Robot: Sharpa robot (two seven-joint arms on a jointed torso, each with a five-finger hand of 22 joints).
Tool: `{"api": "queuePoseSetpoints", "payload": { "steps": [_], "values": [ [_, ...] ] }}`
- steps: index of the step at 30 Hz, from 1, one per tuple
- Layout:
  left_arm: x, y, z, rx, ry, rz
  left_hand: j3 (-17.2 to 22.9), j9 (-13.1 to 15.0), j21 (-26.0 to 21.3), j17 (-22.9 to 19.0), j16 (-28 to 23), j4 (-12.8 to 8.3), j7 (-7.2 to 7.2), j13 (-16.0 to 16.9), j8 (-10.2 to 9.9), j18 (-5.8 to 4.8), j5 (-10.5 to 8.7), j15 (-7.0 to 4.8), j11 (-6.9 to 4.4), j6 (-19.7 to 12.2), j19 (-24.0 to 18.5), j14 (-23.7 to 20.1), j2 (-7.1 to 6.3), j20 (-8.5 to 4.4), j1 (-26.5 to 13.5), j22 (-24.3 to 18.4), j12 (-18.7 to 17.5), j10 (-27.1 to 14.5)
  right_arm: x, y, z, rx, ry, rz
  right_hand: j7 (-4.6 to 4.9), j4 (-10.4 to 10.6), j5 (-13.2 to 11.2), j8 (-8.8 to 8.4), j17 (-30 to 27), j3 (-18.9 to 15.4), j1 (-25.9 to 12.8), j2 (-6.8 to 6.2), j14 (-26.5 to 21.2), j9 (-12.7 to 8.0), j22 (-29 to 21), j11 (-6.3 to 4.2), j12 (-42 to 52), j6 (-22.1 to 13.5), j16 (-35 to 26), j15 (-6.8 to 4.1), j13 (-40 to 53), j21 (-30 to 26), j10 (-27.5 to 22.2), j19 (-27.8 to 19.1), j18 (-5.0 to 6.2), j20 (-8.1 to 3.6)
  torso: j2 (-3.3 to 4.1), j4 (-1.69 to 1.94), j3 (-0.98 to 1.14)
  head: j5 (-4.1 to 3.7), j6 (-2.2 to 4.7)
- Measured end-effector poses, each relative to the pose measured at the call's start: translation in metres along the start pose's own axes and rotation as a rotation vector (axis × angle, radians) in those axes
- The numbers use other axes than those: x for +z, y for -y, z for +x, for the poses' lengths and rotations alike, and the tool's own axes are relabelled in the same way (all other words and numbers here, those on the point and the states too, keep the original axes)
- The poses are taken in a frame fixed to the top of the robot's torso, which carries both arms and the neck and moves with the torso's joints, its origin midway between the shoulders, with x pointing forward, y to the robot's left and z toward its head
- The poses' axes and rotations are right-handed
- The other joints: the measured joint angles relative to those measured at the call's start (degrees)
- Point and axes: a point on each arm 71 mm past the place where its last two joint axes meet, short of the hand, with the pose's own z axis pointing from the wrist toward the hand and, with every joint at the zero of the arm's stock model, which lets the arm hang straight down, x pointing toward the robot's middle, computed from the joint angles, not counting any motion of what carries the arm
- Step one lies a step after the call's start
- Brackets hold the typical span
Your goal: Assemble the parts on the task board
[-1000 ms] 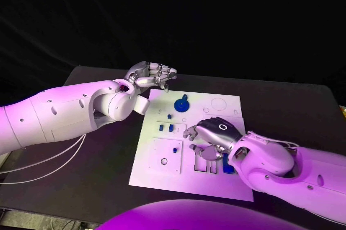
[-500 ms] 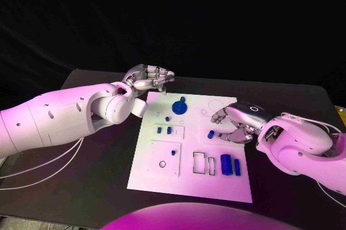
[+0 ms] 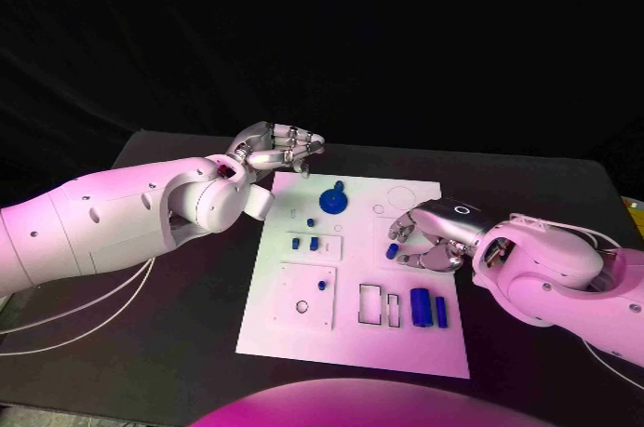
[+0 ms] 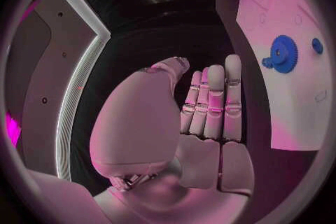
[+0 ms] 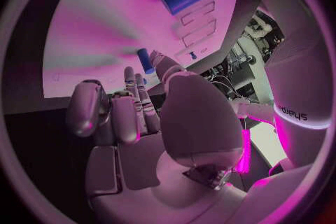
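Since a second ago the right hand has come up from the near slots to the board's right-middle, fingers part open over a small blue peg, apparently to grasp it. Parked at the task board's far-left corner, the left hand stays loosely curled, holding nothing.

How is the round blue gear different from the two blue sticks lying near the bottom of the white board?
The blue gear is round with a toothed rim, while the two blue sticks are long and smooth.
The gear sits at the far end of the task board, near the left hand; the sticks lie at the near end, beside the empty slots.
All are blue, and no hand touches them.
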Motion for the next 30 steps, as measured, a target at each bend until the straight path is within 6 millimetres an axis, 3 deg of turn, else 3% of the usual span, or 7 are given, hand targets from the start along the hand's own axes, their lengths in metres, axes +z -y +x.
{"api": "queuePoseSetpoints", "payload": {
  "steps": [5,11,16,20,30],
  "values": [
    [-0.0002,0.0000,-0.0003,0.000,0.000,0.000,0.0,0.0,0.0,0.0,0.0,0.0,0.00,0.0,0.0,0.00,0.00,0.00,0.00,0.0,0.0,0.0,0.00,0.00,0.0,0.0,0.0,0.0,0.0039,-0.0021,0.0038,0.002,-0.005,-0.006,-0.27,0.7,-0.8,0.00,0.8,1.7,1.1,1.14,0.0,-0.4,1.7,-0.22,0.5,1.0,0.6,0.00,0.0,1.4,2.0,0.8,0.00,-0.45,0.01,0.05,-0.04,-0.04,-0.05],
    [-0.0004,-0.0001,-0.0008,0.000,0.000,0.000,0.0,0.0,0.0,0.0,0.0,0.0,0.00,0.0,0.0,0.00,0.00,0.00,0.00,0.0,0.0,0.0,0.00,0.00,0.0,0.0,0.0,0.0,0.0068,-0.0040,0.0064,0.004,-0.007,-0.011,-0.70,1.7,-1.7,0.17,1.7,5.5,1.7,1.26,0.0,-0.8,3.2,-0.61,0.5,2.7,1.2,0.00,-0.3,2.7,4.4,1.5,0.01,-0.72,-0.01,0.04,-0.07,-0.04,-0.24],
    [-0.0006,-0.0001,-0.0011,0.000,0.000,-0.001,0.0,0.0,0.0,0.0,0.0,0.0,0.00,0.0,0.0,0.00,0.00,0.00,0.00,0.0,0.0,0.0,0.00,0.00,0.0,0.0,0.0,0.0,0.0081,-0.0049,0.0081,0.006,-0.009,-0.013,-1.39,1.8,-3.7,1.26,2.3,10.0,2.8,2.32,0.1,-0.8,4.7,-1.37,0.5,5.1,1.9,-0.95,-0.4,4.0,7.2,2.2,0.00,-1.40,-0.03,0.03,-0.05,0.03,-0.35],
    [-0.0007,-0.0001,-0.0013,0.000,0.000,-0.001,0.0,0.0,0.0,0.0,0.0,0.0,0.00,0.0,0.0,0.00,0.00,0.00,0.00,0.0,0.0,0.0,0.00,0.00,0.0,0.0,0.0,0.0,0.0087,-0.0051,0.0086,0.007,-0.009,-0.013,-1.99,1.8,-4.8,1.85,2.5,12.6,3.0,2.10,-0.1,-0.6,5.4,-1.88,0.2,6.1,1.9,-1.16,-0.2,4.4,8.6,2.4,-0.62,-1.62,-0.04,0.02,-0.05,0.07,-0.45],
    [-0.0007,-0.0001,-0.0014,-0.001,0.000,-0.002,0.0,0.0,0.0,0.0,0.0,0.0,0.00,0.0,0.0,0.00,0.00,0.00,-0.01,0.0,0.0,0.0,0.00,0.00,0.0,0.0,0.0,0.0,0.0098,-0.0061,0.0094,0.008,-0.004,-0.013,-2.62,0.5,-5.8,2.83,2.8,16.6,3.0,2.10,-0.1,0.0,6.5,-2.54,-0.7,7.7,2.3,-1.57,0.4,5.1,10.7,2.8,-0.61,-2.03,-0.04,-0.01,-0.02,0.09,-0.55]
  ]
}}
